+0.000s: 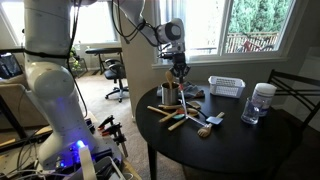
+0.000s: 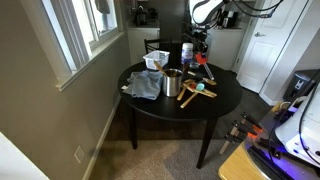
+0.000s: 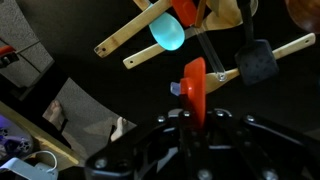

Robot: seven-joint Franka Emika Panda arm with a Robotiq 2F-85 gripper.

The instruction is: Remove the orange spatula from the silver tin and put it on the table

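My gripper (image 1: 180,72) hangs above the round dark table (image 1: 235,142), just beside the silver tin (image 1: 167,96). It is shut on the orange spatula (image 3: 194,85), whose orange-red head shows between the fingers (image 3: 195,118) in the wrist view. The spatula is out of the tin and held above the tabletop. In an exterior view the gripper (image 2: 200,52) holds the spatula (image 2: 205,72) to the side of the tin (image 2: 172,84). The table (image 2: 215,108) lies below.
Several wooden utensils (image 1: 172,113), a turquoise-headed spatula (image 3: 168,32) and a black-headed spatula (image 3: 255,62) lie on the table under the gripper. A white slotted basket (image 1: 226,87) and a clear jar (image 1: 262,101) stand further off. A grey cloth (image 2: 143,86) lies by the tin.
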